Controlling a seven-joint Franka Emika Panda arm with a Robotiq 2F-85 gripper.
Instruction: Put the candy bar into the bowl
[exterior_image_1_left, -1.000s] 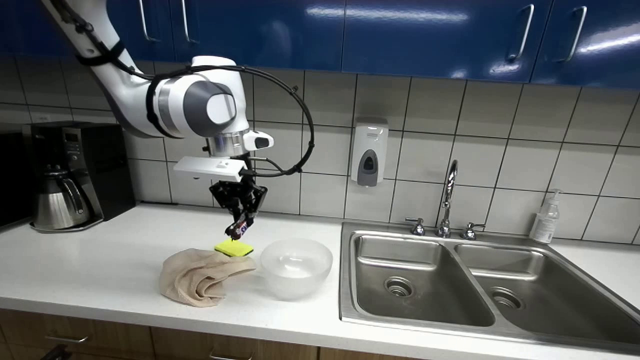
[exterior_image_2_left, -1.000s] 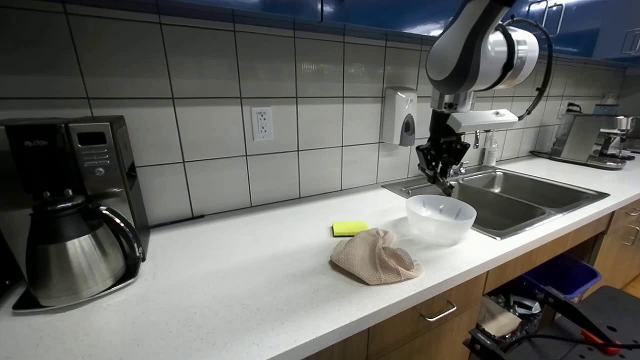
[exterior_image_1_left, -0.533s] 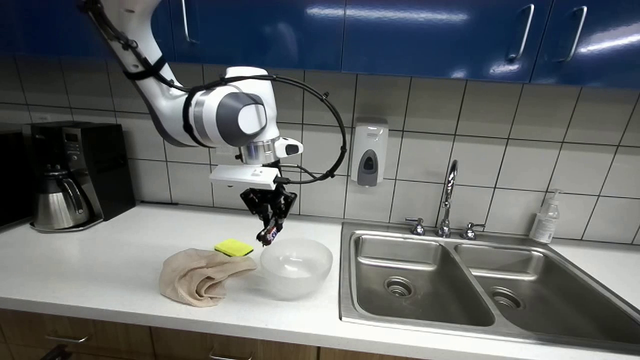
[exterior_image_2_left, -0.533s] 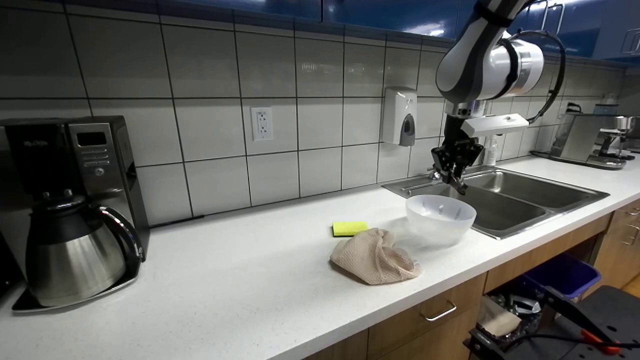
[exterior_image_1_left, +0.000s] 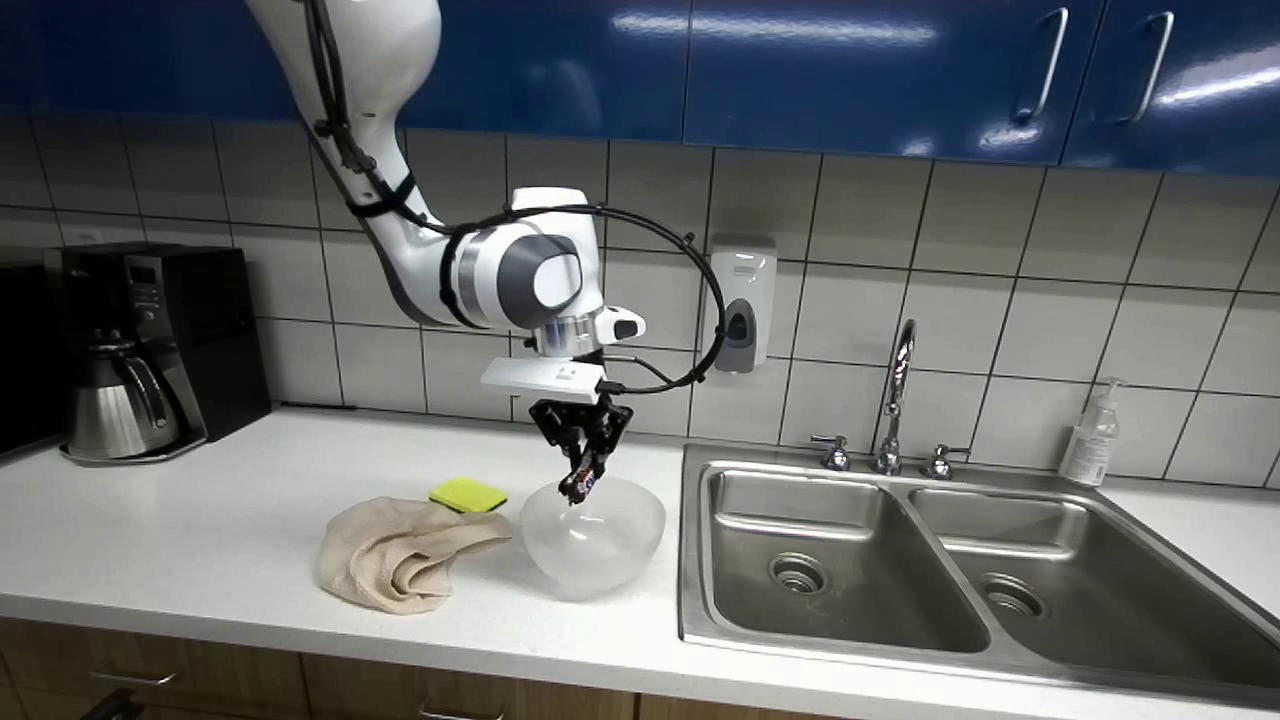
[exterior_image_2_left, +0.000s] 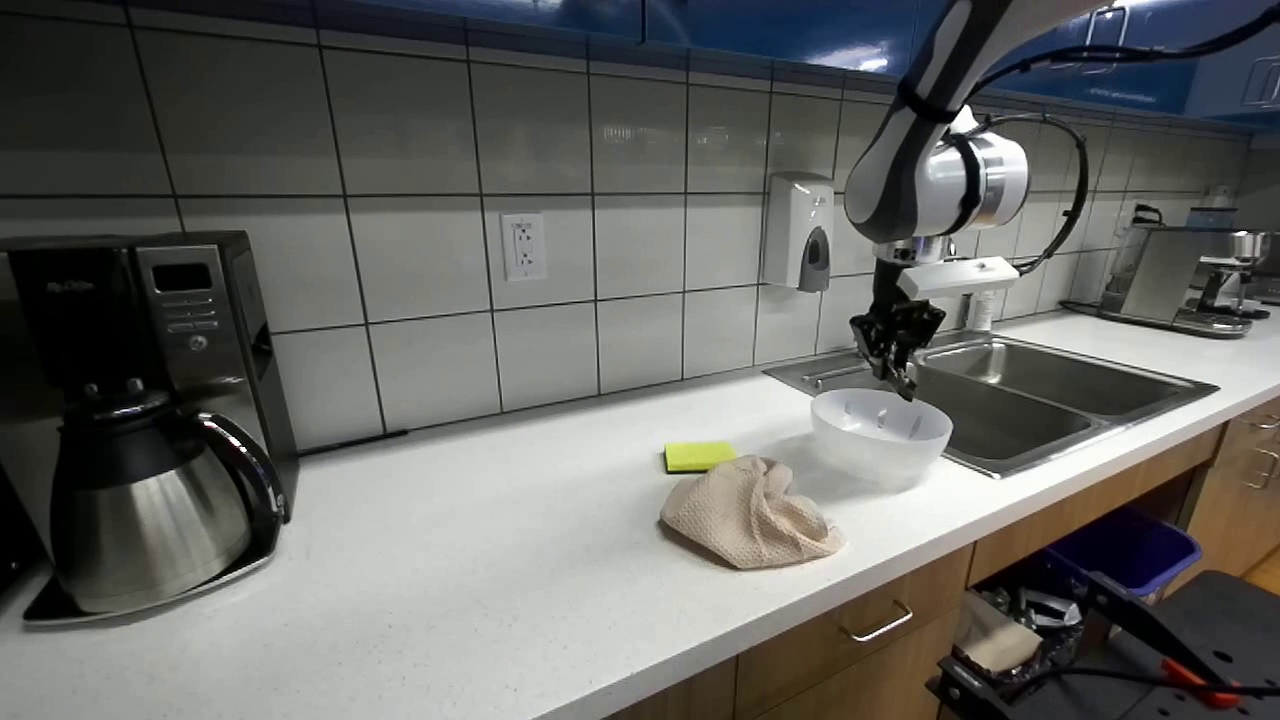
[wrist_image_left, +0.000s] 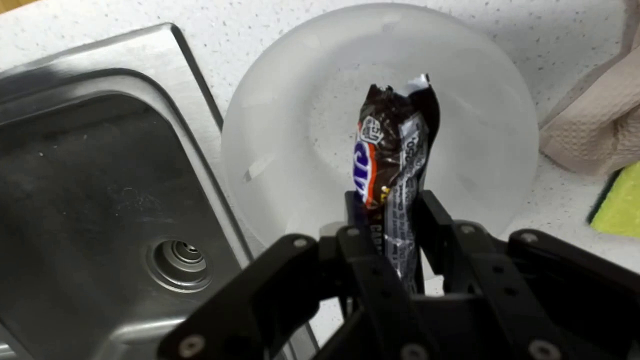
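Observation:
My gripper (wrist_image_left: 391, 212) is shut on the candy bar (wrist_image_left: 395, 145), a dark brown wrapper with a blue, white and orange label. The bar's torn-looking end sticks out past the fingertips. The bowl (wrist_image_left: 270, 130) is frosted and translucent, and the bar is over its opening in the wrist view. In an exterior view the gripper (exterior_image_1_left: 585, 462) and the bar (exterior_image_1_left: 578, 487) are at the back of the bowl (exterior_image_1_left: 595, 560), around rim height. In an exterior view the gripper (exterior_image_2_left: 897, 362) is just above the far rim of the bowl (exterior_image_2_left: 875, 455). No other content shows in the bowl.
A steel double sink (exterior_image_1_left: 695, 560) lies beside the bowl, with a faucet (exterior_image_1_left: 897, 400) behind. A beige cloth (exterior_image_1_left: 400, 555) and a yellow sponge (exterior_image_1_left: 466, 494) lie on the bowl's other side. A coffee maker (exterior_image_2_left: 190, 350) stands at the far end of the counter.
The arm has carried the candy bar sideways from above the sponge to over the bowl, and has come lower. The bowl, cloth and sponge have not moved.

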